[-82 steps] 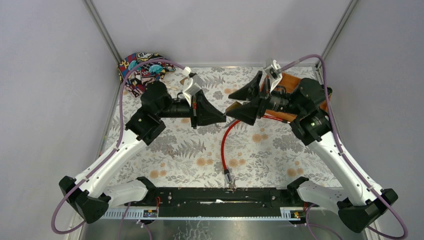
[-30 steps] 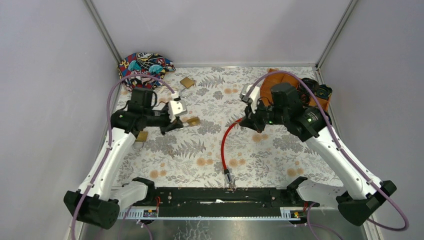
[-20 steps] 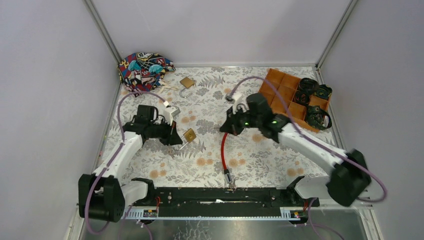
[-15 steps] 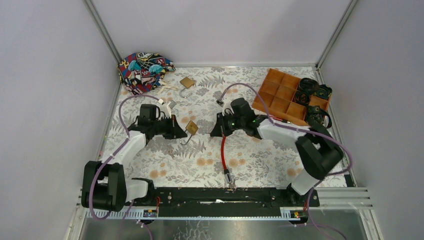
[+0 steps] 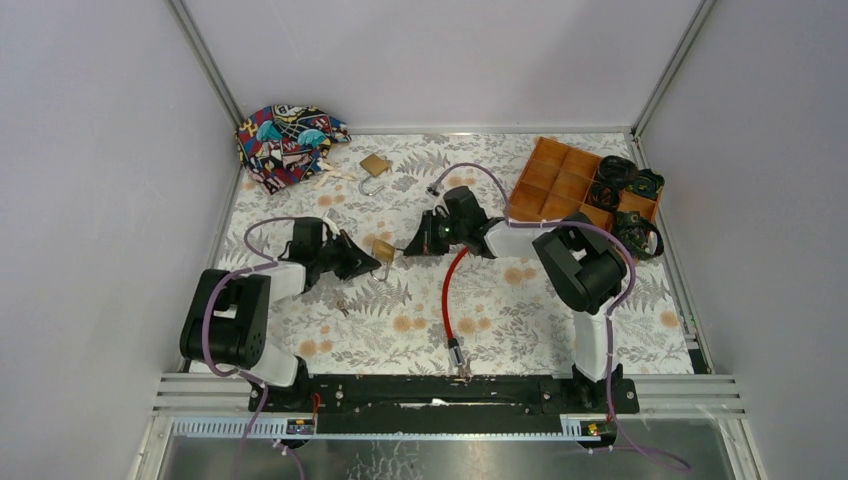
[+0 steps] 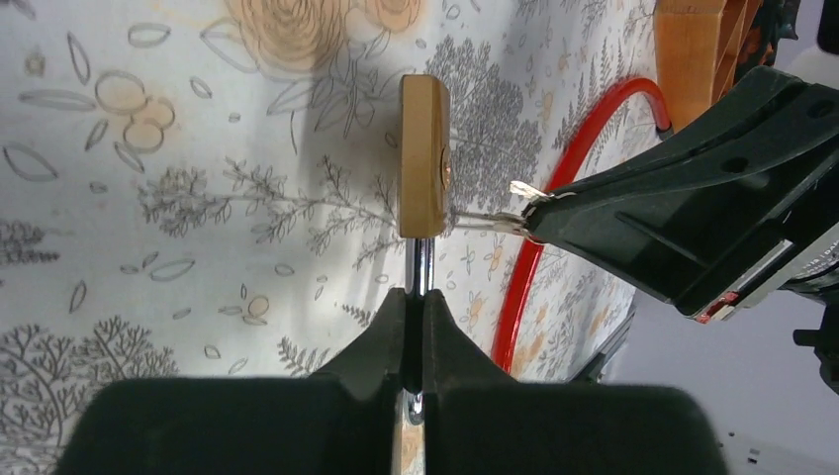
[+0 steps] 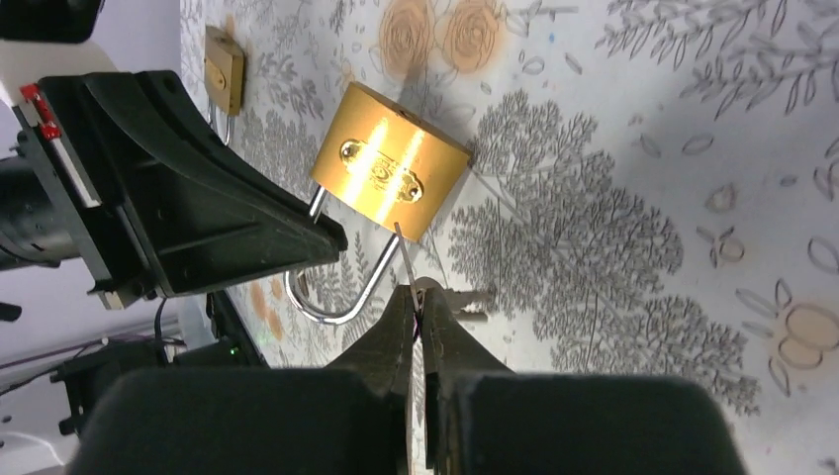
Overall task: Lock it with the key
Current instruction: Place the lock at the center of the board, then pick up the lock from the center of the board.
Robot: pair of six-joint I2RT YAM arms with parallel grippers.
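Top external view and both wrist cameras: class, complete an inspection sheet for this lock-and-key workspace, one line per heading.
Surface: floral-print table, no spills seen.
Job's things: brass padlock, gripped by its shackle; key, tip at the padlock body; whether it is inserted cannot be told.
Clutter: second padlock; patterned bag; orange tray with black items at its right side.
Grippers: left gripper shut on the shackle; right gripper shut on the key.
Cables: red cable lying on the table; purple cables along both arms.
Surroundings: plain walls; metal frame rails; black base at the front.
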